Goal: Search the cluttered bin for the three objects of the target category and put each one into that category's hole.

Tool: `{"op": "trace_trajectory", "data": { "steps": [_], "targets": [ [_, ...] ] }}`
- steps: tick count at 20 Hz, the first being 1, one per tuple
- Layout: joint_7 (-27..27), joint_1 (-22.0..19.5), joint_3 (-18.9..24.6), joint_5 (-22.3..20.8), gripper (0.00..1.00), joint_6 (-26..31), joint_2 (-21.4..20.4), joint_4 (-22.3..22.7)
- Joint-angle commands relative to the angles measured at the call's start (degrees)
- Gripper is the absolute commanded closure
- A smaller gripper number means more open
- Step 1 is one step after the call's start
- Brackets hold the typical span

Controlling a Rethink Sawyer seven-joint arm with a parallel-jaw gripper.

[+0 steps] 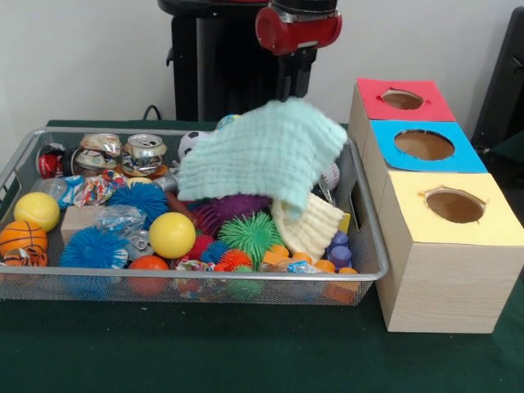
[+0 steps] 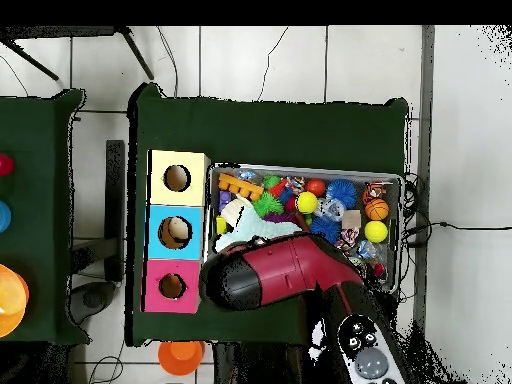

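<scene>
While legible writing escapes, cloth (image 1: 266, 151) overhangs bin (image 1: 360, 246).

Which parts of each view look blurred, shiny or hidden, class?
Front view: the pale green waffle-weave cloth looks smeared, as if moving; the crushed metal cans catch glints. Overhead view: the red and black arm hides part of the silver wire-mesh bin.
</scene>
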Motion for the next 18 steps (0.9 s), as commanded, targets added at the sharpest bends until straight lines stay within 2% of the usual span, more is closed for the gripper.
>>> {"op": "trace_trajectory", "data": {
  "steps": [1,7,12,15,18],
  "targets": [
    [7.17,0.33,-1.56,1.67,0.00,-0.10,1.27,0.63],
    [6.57,0.35,-2.11,0.58,0.00,0.47,2.22,-0.66],
    [0.05,-1.95,-1.82,-2.91,0.00,3.26,4.01,-2.69],
    [-7.34,-4.07,-0.84,-5.97,0.00,6.99,5.16,-4.56],
    [-11.31,-5.52,-0.30,-8.92,0.00,8.36,6.83,-6.48]
  ]
}}
